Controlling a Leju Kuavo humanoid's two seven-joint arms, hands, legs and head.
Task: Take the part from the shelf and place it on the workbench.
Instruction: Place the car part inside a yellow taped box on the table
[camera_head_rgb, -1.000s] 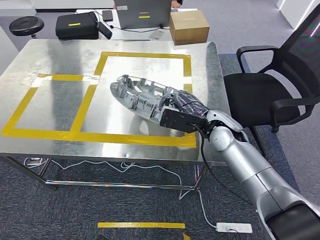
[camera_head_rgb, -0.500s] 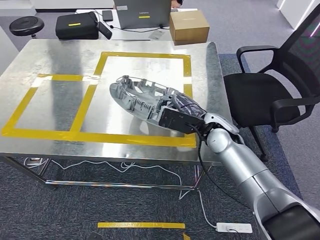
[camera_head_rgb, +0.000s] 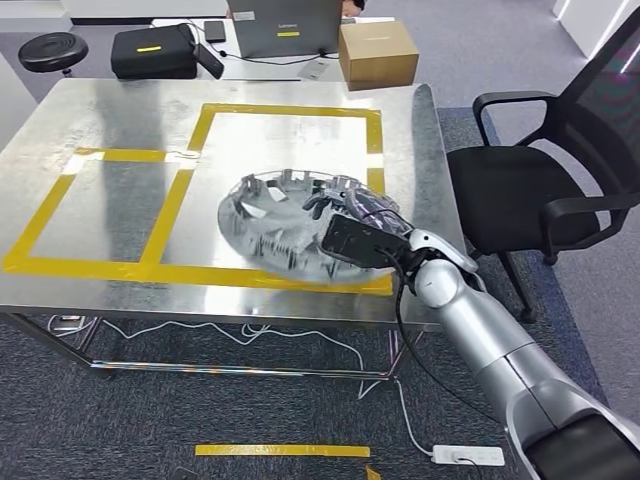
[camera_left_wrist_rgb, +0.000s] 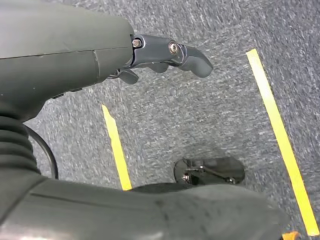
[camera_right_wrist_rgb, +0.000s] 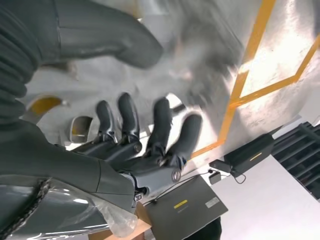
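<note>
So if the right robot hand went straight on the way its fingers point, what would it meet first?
The grey part itself: the right robot hand points left across the workbench, fingers already over the part. Contact is unclear; the part is blurred.

Bare table (camera_head_rgb: 98, 215) surface left of the grey part (camera_head_rgb: 272, 215), part lying inside the right taped square, office chair (camera_head_rgb: 543, 180) close off the table's right edge, cardboard box (camera_head_rgb: 377, 52) beyond the far edge
</note>
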